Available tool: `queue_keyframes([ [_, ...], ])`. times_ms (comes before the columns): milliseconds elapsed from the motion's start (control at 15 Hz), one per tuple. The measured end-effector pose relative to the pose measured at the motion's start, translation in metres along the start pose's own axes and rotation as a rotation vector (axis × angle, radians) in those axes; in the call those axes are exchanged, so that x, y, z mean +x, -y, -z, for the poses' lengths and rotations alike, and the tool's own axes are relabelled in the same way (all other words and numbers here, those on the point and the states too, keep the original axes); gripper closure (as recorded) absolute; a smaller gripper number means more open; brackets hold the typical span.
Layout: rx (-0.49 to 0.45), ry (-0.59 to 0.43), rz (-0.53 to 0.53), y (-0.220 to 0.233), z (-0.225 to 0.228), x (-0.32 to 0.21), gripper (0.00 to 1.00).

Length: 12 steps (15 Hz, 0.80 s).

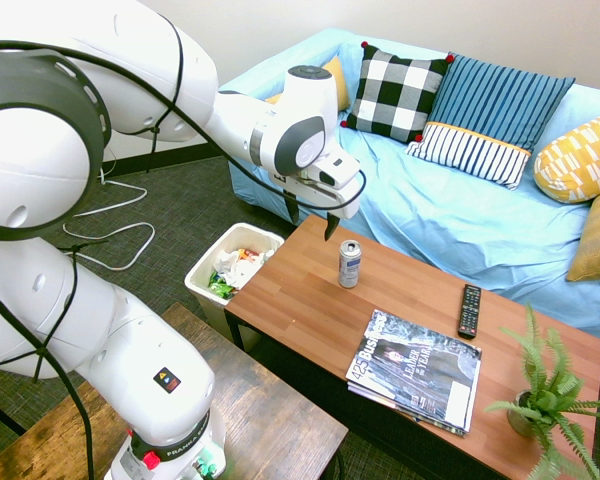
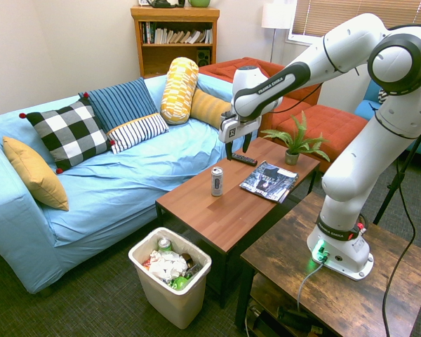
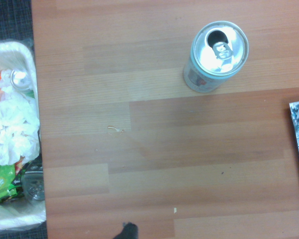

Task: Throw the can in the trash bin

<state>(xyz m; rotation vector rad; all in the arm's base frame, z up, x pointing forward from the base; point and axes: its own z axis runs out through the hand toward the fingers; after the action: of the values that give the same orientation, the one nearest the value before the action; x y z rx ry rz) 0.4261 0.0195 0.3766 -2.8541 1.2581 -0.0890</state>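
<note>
Reading clock directions from the table's middle in the first exterior view, 12 at picture top.

Sofa [image 1: 390,180], blue-draped, fills 12 to 1 o'clock. Low wooden table [image 1: 280,275] alongside. White bin [image 1: 202,262] on the floor at 10 o'clock, just beside the table's end; crumpled paper [image 2: 167,266] and other rubbish inside. Magazines [image 1: 416,368] lie near centre, plant [image 1: 540,405] at 4, remote [image 1: 469,311] at 2.

Gripper [image 1: 312,217] hangs above the table, jaws wide, nothing between them. Can [image 1: 349,265] stands upright on the table at 11 o'clock, apart from the gripper and from the magazines; mouth already open in the wrist view.

Hazards, as judged. Slim can, likely light if drained: one finger coming down off-centre would tip it, and a lying can may roll off the edge. Any dregs could spill through the open mouth if it tilts. Thin walls may dent under a hard squeeze; a grip too high, on the tapered shoulder, may slip. Carried too low toward the bin, it could clip table edge or bin rim. Heaped rubbish leaves little depth, so a release from high up, or near the rim, might bounce it out.
</note>
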Motion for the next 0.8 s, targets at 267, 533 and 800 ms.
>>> queue_keyframes([
  [267, 0.026, -0.023, 0.031, 0.006, -0.010, 0.006, 0.00],
  [533, 0.061, -0.043, 0.026, 0.012, -0.044, 0.033, 0.00],
  [800, 0.086, -0.031, -0.004, 0.025, -0.068, 0.073, 0.00],
])
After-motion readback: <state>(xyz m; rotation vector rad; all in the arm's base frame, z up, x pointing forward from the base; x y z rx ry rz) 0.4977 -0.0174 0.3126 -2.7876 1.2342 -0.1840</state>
